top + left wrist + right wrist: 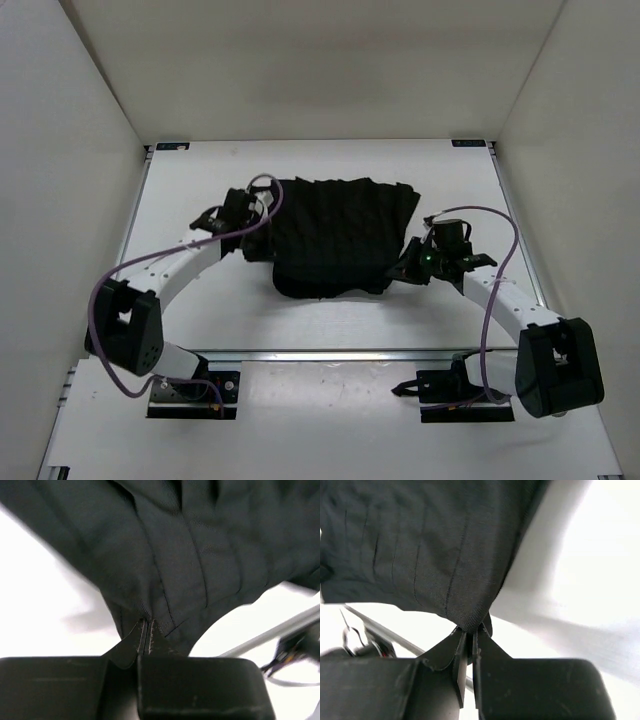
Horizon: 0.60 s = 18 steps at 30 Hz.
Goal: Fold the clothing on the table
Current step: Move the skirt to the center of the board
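— Clamped on the black pleated skirt [335, 235], middle of the table [300, 325], with left fingers [127, 647] and right fingers [450, 650], one side edge each.
— Grasp done, seemingly. Next: open both grippers, let the skirt go.

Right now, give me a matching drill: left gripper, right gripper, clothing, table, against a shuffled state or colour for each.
Column one:
1. left gripper
2. right gripper
3. clothing
4. table

Column two:
A. white, flat, bearing everything else
B. shut on the fabric's right side in the top view
C. black, pleated, pinched at two sides
D. shut on the fabric's left side in the top view

Pairs: 1-D, 2-B, 3-C, 4-A.
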{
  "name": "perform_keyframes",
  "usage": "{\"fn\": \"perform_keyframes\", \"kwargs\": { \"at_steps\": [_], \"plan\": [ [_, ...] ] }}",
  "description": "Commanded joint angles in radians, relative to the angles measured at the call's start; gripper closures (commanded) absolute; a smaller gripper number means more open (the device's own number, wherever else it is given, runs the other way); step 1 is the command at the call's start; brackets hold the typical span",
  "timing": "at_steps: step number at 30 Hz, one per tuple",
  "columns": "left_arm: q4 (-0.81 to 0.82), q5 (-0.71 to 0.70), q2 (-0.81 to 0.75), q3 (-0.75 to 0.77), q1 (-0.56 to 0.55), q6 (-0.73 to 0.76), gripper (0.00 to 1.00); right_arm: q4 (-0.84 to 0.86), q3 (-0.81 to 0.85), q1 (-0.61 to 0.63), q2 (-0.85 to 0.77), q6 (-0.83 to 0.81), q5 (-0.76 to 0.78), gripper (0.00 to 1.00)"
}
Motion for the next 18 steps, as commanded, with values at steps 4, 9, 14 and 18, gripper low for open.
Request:
{"fn": "perform_keyframes", "kwargs": {
  "at_steps": [4, 9, 14, 18],
  "plan": [
    [0.025, -0.024, -0.121, -0.259, -0.019, 0.015, 1.0, -0.104, -0.024, 0.039, -0.013, -0.092, -0.032, 1.0],
    [0.002, -0.015, -0.166, -0.317, 0.06, 0.07, 1.0, -0.135, -0.064, 0.005, -0.09, -0.106, -0.063, 1.0],
    [-0.039, -0.003, -0.227, -0.344, 0.071, 0.087, 0.73, -0.136, -0.07, 0.019, -0.071, -0.137, -0.083, 0.68],
    [-0.053, -0.018, -0.284, -0.393, 0.025, 0.055, 0.6, -0.153, -0.062, 0.054, -0.047, -0.137, -0.039, 0.51]
  ]
}}
